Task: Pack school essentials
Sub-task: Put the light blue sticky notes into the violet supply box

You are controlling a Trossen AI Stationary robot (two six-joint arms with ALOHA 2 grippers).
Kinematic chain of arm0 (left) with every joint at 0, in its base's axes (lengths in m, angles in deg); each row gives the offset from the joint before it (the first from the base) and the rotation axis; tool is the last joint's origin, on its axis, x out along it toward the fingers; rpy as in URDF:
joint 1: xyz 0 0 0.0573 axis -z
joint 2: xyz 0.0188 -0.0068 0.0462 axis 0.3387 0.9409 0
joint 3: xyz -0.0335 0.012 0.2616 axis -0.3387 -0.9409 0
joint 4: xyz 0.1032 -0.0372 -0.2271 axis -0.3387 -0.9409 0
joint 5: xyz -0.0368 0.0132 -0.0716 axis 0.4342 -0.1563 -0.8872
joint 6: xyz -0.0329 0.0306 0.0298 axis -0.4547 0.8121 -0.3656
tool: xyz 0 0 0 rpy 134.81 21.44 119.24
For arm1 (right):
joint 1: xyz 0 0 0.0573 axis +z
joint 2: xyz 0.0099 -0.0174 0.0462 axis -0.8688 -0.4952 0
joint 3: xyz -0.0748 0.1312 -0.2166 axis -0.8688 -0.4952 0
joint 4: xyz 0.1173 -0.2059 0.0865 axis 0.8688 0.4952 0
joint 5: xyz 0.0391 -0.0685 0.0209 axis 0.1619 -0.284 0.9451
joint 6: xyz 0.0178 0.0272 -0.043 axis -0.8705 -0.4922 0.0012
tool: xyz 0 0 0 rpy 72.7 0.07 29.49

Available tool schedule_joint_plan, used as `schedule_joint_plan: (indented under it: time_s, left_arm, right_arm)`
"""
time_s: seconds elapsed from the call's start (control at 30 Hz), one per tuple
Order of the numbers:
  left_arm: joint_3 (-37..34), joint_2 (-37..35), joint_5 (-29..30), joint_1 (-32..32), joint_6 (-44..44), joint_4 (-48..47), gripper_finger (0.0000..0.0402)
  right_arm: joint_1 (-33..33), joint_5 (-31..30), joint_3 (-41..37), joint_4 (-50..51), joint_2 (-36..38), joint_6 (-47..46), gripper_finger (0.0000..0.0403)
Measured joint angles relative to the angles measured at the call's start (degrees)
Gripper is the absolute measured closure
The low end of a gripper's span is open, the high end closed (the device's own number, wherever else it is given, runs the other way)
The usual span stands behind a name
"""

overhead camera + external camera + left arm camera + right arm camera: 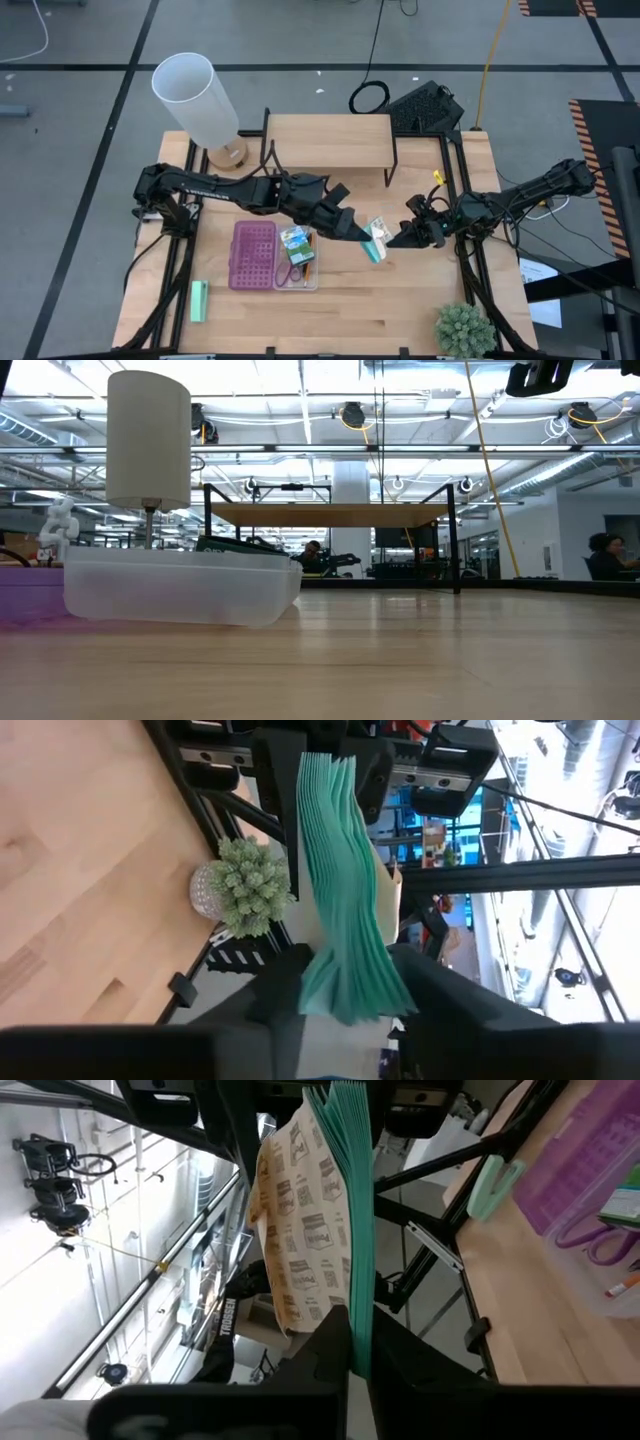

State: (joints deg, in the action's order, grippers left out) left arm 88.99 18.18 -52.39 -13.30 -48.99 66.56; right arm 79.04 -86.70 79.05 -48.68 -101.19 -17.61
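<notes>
Your right gripper holds, and your left gripper (366, 238) is closing on, the small teal-beige pad (376, 240), which hangs in the air between them, a little right of centre in the high view. In the left wrist view the pad (345, 890) shows edge-on, its teal sheets fanned and bowed where the dark fingers (285, 995) stand open around one end. In the right wrist view the pad (335, 1210) runs straight, with the printed beige cover on one side and the fingers (330, 1345) clamped on its near edge.

This looks like a handover in mid-air, so release one side only once the other is firm. The bowed sheets suggest the left grip may catch only part of the stack. Let the gripper with the squarer hold keep the pad, and open the other slowly so no loose sheets drag out.

The clear half of the purple studded case (254, 255) lies left of centre in the high view. It already holds the green-blue packet (297, 244), the scissors (289, 273) and pencils, too small to separate. The left arm is nearer, so I judge it should carry the pad there. Lower it flat onto the packet rather than dropping it.

The mint-green block (198, 301) sits at lower left, well apart; leave it alone. Steer clear of the lamp (197, 102) and the wooden shelf (328, 140) at the top.
</notes>
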Motion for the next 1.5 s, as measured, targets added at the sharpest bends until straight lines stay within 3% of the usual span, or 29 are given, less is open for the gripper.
schedule_joint_plan:
  time_s: [0.33,0.63,0.83,1.0,1.13,1.3,1.5]
  left_arm:
    - [0.0,0.0,0.07,-0.09,0.37,-1.39,0.0347]
    - [0.0,0.0,0.07,-0.11,2.96,-3.02,0.0386]
    - [0.0,0.02,-2.56,-0.66,5.59,-2.89,0.038]
    - [0.0,0.02,-6.39,-1.18,7.92,-2.98,0.0379]
    - [0.0,0.02,-12.04,-1.51,10.35,-4.76,0.0379]
    - [0.0,0.02,-17.53,-1.62,14.24,-14.38,0.0379]
    - [0.0,0.04,-19.69,-1.49,22.63,-32.69,0.0378]
  right_arm:
    - [0.0,0.0,0.0,0.02,0.0,0.9,0.0394]
    - [0.08,0.28,0.0,-0.73,0.0,0.98,0.0381]
    - [0.13,3.01,0.0,-2.93,-0.01,-0.51,0.0282]
    - [0.13,3.5,0.02,2.51,-0.04,-1.43,0.0174]
    - [0.13,6.21,0.02,6.57,0.0,-1.36,0.011]
    - [0.15,11.37,0.02,9.33,0.0,-2.94,0.0081]
    - [1.07,13.69,0.02,9.5,0.0,-3.18,0.0096]
